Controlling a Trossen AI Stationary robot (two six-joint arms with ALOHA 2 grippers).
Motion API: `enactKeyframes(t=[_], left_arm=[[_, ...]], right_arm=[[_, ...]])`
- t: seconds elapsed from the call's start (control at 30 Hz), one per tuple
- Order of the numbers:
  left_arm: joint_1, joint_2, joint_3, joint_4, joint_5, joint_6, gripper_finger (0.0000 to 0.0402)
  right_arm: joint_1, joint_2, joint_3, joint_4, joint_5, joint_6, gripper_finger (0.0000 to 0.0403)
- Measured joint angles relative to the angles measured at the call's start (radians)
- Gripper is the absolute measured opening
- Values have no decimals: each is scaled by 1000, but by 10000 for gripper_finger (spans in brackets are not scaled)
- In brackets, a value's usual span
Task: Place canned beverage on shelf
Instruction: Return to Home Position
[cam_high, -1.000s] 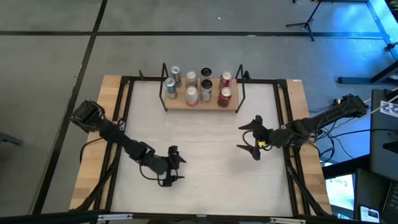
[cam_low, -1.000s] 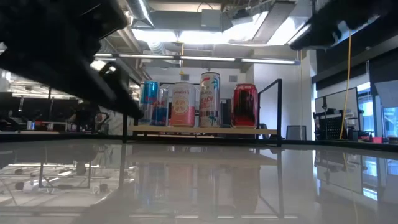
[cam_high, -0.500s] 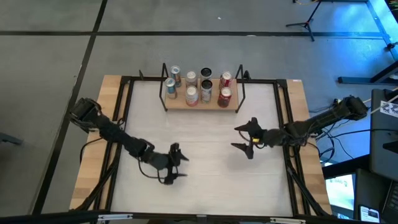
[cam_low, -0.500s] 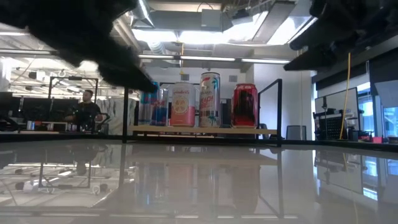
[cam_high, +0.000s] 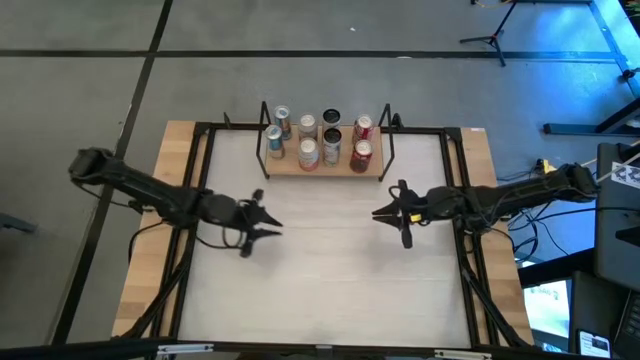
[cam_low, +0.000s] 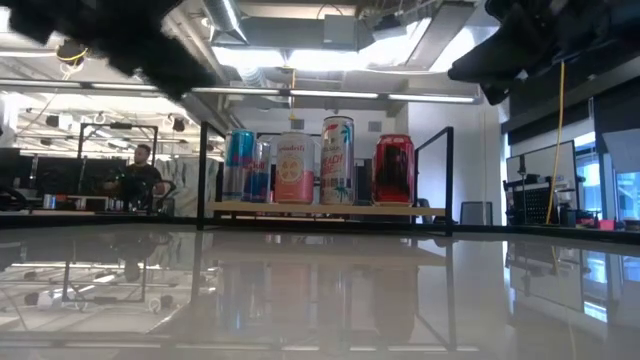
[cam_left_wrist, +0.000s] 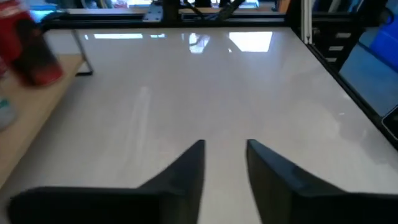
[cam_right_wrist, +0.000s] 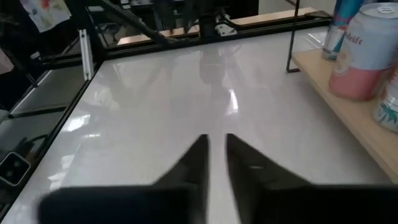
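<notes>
We see seven or so cans already on the low light-wood black-framed shelf (cam_high: 322, 160); left gripper (cam_high: 262, 221) and right gripper (cam_high: 390, 213) nearly closed, empty, above the pale tabletop (cam_high: 330, 270). Risk: a careless swing topples cans.

shelf (cam_high: 322, 168): light wood board, thin black metal frame
cans (cam_low: 313, 160): shiny printed metal
tabletop (cam_low: 320, 290): pale, glossy, mirror-like

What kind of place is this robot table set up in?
Probably a robotics lab or workshop: exposed ceiling ducts overhead, a person at a workstation in the background, and a stand on the bare floor by the table.
</notes>
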Motion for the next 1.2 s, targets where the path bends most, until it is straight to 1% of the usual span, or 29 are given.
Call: enactKeyframes(t=[0.07, 0.1, 0.13, 0.17, 0.23, 0.3, 0.4, 0.6, 0.7, 0.83, 1.07, 1.2], left_arm=[[10, -100, -76, 5, -1, -19, 79], [14, -149, -112, 9, 0, -34, 63], [18, -198, -146, 10, 1, -46, 47], [19, -249, -179, 11, 0, -51, 33], [20, -341, -235, 12, 5, -58, 11], [22, -427, -281, 15, 27, -57, 4], [29, -538, -332, 23, 74, -49, 10], [32, -723, -411, 21, 105, 11, 4], [51, -783, -444, 18, 101, 29, 1], [106, -841, -474, 13, 94, 37, 1], [174, -884, -474, -42, 130, 37, 1], [186, -887, -474, -68, 146, 26, 1]], right_arm=[[0, -14, 0, -18, -2, -3, 30], [0, -23, 0, -27, -7, -3, 15], [0, -34, 0, -42, -12, -3, 8], [0, -47, 0, -50, -17, -3, 9], [0, -73, 0, -51, -19, -5, 21], [0, -100, -2, -55, -19, -19, 30], [0, -133, -30, -24, -19, -46, 32], [0, -218, -144, 25, 9, -54, 11], [0, -301, -197, 44, 17, -53, 3], [0, -421, -267, 40, 53, -54, 4], [0, -632, -373, 2, 68, -55, 1], [0, -729, -408, -23, 60, -58, 1]])
